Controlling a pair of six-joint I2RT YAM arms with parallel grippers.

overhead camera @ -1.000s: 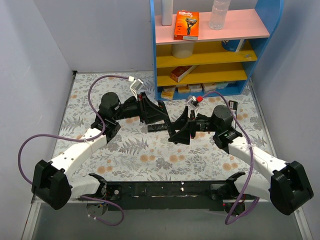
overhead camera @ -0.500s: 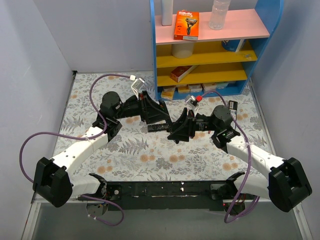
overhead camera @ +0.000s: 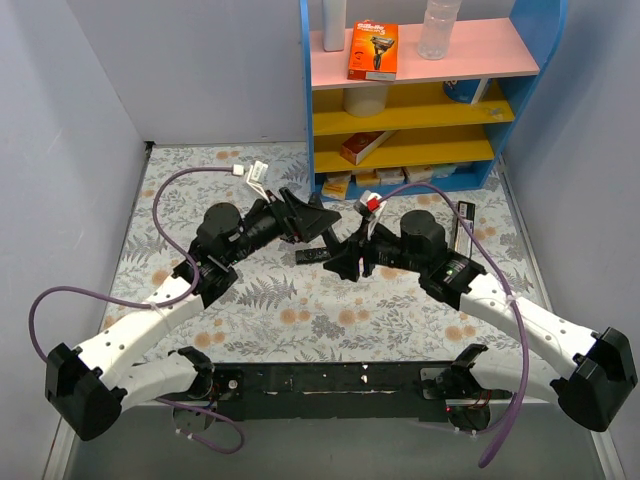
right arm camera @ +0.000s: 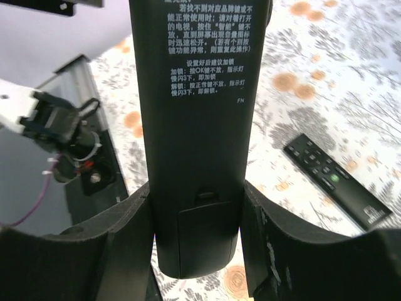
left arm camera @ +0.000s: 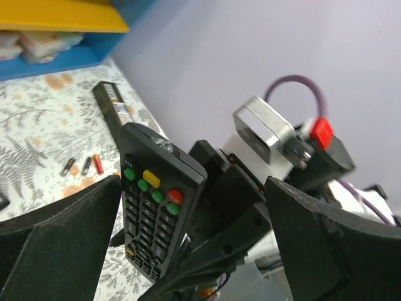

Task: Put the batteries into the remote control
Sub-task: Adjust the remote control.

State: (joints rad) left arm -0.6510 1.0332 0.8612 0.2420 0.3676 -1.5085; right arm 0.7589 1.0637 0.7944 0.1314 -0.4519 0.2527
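Within the clenched right gripper, the remote shows white Chinese print and "FN"; left gripper gapes empty.

shelf: orange box, bottle | slim remote: flat on floral cloth

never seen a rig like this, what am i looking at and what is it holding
Two white-and-black robot arms stand at a flower-patterned table. One picture looks down from above; the other two come from cameras on each arm's wrist. The right gripper clamps a long black plastic remote control with coloured buttons, its battery cover closed. The left gripper is open and empty beside it. On the table lie a few tiny cylinder batteries and a slim plain black remote.
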